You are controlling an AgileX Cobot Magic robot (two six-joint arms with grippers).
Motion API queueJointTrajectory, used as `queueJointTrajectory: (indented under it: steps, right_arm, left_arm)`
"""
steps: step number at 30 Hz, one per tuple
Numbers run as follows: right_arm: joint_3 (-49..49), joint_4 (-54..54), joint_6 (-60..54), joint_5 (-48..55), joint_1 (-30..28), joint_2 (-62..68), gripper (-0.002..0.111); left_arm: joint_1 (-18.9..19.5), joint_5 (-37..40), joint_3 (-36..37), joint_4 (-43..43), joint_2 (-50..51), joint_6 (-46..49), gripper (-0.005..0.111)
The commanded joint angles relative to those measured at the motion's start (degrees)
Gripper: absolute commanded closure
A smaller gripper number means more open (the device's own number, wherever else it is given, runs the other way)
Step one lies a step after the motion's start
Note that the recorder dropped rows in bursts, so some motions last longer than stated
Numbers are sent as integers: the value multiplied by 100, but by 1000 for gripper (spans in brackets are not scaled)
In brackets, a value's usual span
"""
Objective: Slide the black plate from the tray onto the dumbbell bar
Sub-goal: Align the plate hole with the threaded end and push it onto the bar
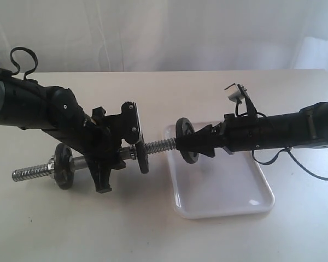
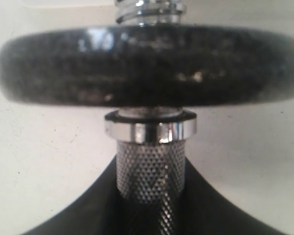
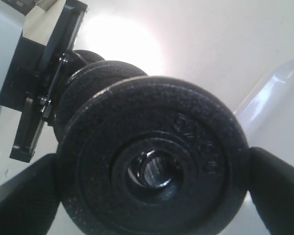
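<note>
My right gripper [image 1: 190, 143] is shut on the black plate [image 1: 185, 140], held upright above the tray's left edge. The bar's threaded tip [image 1: 163, 146] sits just at the plate's centre hole. In the right wrist view the black plate [image 3: 154, 166] fills the frame between my fingers [image 3: 277, 186], and the bar end [image 3: 156, 168] shows inside the hole. My left gripper [image 1: 103, 158] is shut on the dumbbell bar [image 1: 76, 162], lifted off the table between its two black discs [image 1: 62, 166]. The knurled grip [image 2: 149, 171] and a disc [image 2: 147, 66] show in the left wrist view.
The white tray [image 1: 229, 188] lies on the pale table under the right arm, with nothing else on it. A cable [image 1: 295, 161] loops from the right arm over the tray's far corner. White curtain hangs behind the table.
</note>
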Motion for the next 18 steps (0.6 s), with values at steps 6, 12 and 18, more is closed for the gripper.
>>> queueJointTrajectory:
  steps: [6, 12, 18]
  right_arm:
    - [-66, 246, -5, 516, 143, -12, 108]
    - [-104, 288, -17, 516, 256, -12, 108]
    - [-104, 293, -17, 516, 284, -12, 108]
  left_arm:
    - [-43, -495, -141, -236, -303, -46, 107]
    - [-43, -550, -141, -236, -303, -32, 107]
    - [-43, -597, -141, -254, -303, -63, 107]
